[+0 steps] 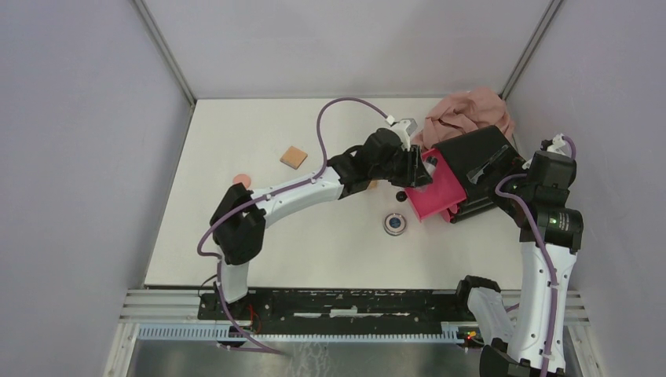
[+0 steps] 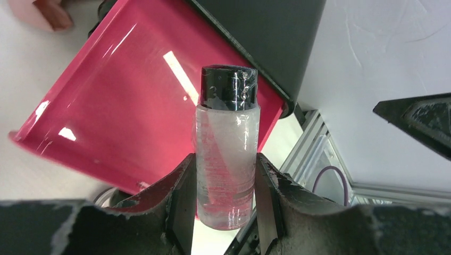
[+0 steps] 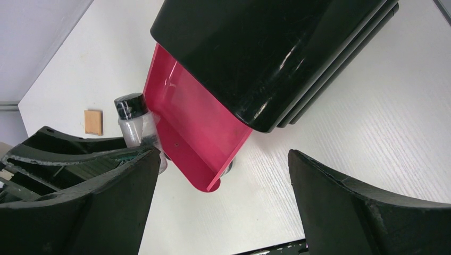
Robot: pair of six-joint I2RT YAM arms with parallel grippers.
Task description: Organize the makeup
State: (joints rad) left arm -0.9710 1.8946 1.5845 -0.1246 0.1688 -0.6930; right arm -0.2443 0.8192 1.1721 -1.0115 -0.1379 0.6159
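My left gripper [image 1: 418,167] is shut on the clear black-capped vial [image 2: 226,154], held upright between its pads at the outer edge of the pulled-out magenta drawer [image 2: 133,106]. The right wrist view shows the vial [image 3: 130,119] next to that drawer [image 3: 197,133]. The round silver compact [image 1: 396,224] lies on the table in front of the drawer. The tan square pad [image 1: 294,157] and the round salmon puff [image 1: 243,181] lie further left. An orange sponge [image 1: 373,185] peeks out from under the left arm. My right gripper [image 3: 223,159] hangs open and empty above the table near the drawer's corner.
The black box [image 1: 479,161] stands at the right back, its magenta drawer [image 1: 440,188] sticking out toward the middle. A pinkish-beige cloth [image 1: 467,114] is bunched behind the box. A small black knob [image 1: 401,196] lies by the drawer. Walls enclose the table.
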